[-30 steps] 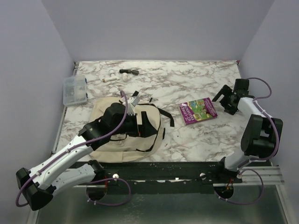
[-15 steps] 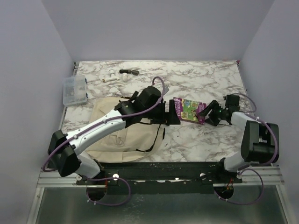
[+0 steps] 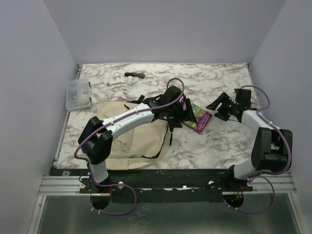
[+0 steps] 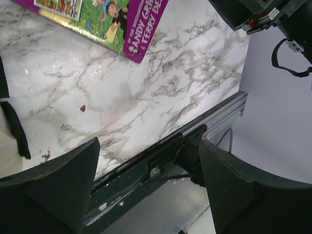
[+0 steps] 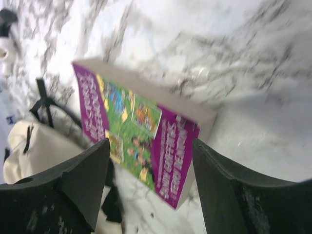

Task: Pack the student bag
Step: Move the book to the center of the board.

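The student bag point(image 3: 127, 142) is filled best if the book point(image 4: 100, 22) beyond the wide-open left claw point(image 4: 148, 144) is gripped squarely.

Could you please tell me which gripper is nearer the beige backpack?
Left. The left gripper hangs by the backpack's right edge; the right gripper sits farther right, beyond the purple book.

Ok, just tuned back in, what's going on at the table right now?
Neither arm holds anything. The left arm stretches across the student bag, and the left end effector is open with the purple book just ahead of its fingers. The right end effector, also open, faces the book from the other side, apart from it in the top view. The book lies on the table beside the bag, not yet packed.
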